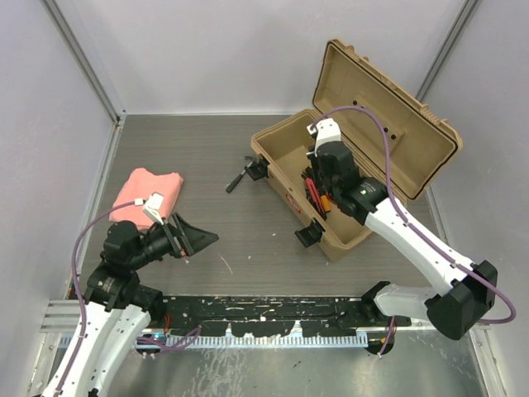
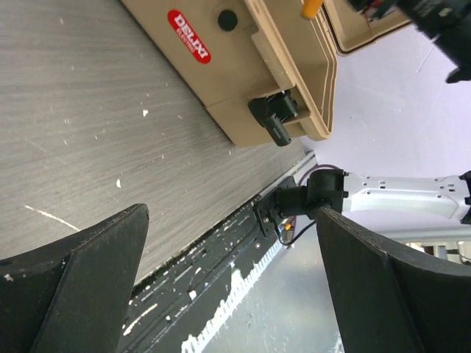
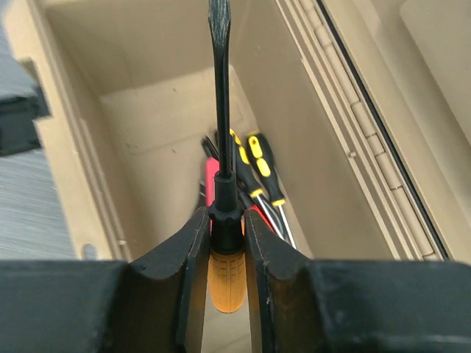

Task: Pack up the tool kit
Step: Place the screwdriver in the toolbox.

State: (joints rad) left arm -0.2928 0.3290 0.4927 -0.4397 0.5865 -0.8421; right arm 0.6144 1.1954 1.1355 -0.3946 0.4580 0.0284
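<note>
Table (image 1: 198,149): grey wood-grain top with scattered white specks and one pale scratch (image 2: 51,218). Walls (image 1: 231,50): plain white panels on three sides, thin aluminium posts (image 1: 83,58) at the back corners. A black strip (image 1: 264,314) runs along the near edge, chipped white in many spots. Beyond it is bare metal floor, with a ribbed rail (image 1: 58,318) at the near left.

Case (image 1: 273,169): tan, at back right of the table and set at an angle. Its lid (image 1: 388,116) is fully open, leaning toward the right wall. Two black latches (image 1: 310,234) hang loose on the front wall, with a red label (image 2: 188,35) between them. Inside at the bottom lie tools (image 3: 257,158) with yellow-black and red handles, bunched along the hinge side.

Right claw (image 3: 224,217): reaching down into the case, narrow, clamped on a screwdriver (image 3: 221,88) at the black collar just above its orange handle. The shaft points away from the wrist, over the tools. Cannot tell whether the tip touches the case.

Left claw (image 1: 197,240): front left, spread wide, nothing between the fingers (image 2: 88,279). It points toward the case and is well apart from it.

Pink cloth (image 1: 149,194): folded, flat on the table by the left wall, just behind the left claw.
</note>
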